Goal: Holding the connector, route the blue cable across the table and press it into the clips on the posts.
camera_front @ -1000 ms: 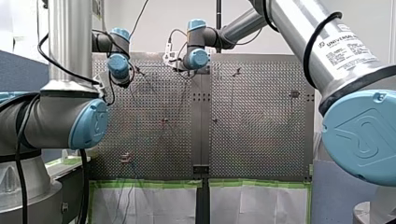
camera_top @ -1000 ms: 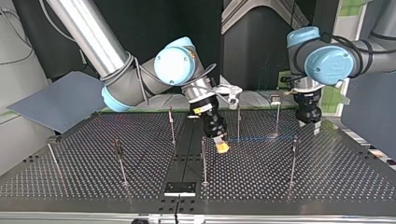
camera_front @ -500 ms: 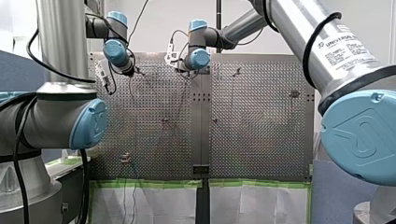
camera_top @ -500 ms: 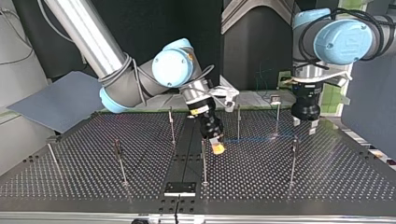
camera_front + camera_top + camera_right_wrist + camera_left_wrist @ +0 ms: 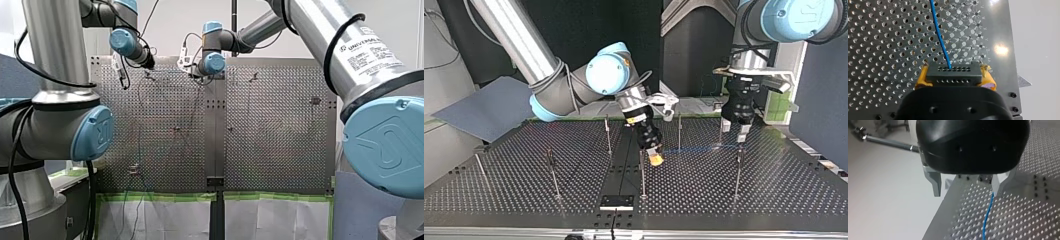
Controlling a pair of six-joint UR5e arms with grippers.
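Perforated metal makes up the desk (image 5: pixel 784 195), seen dark in the top view and silvery in the front view, and thin upright metal posts (image 5: pixel 642 172) are set across it. Only in the right wrist view is the grasp made plain. The right pincer (image 5: pixel 954 76) is clamped on a black rectangular connector (image 5: pixel 953 72) with rows of small holes, held between yellow pads (image 5: pixel 920 81). The thin blue cable (image 5: pixel 940 37) is seen leaving the connector's holed face and running out over the desk.

In the top view the connector is hidden and only the yellow tip is shown, low over the desk near the middle. The cable is drawn there as a level line from that tip to the left pincer (image 5: pixel 967 191). The left wrist view alone shows that pincer's metal fingers (image 5: pixel 934 182) standing wide apart, with the cable passing just beside one of them; whether it touches cannot be told. In the front view the cable is barely made out.

Compared with a second ago, the left arm is found raised and shifted toward the top view's middle, while the right pincer is moved slightly toward that view's left.
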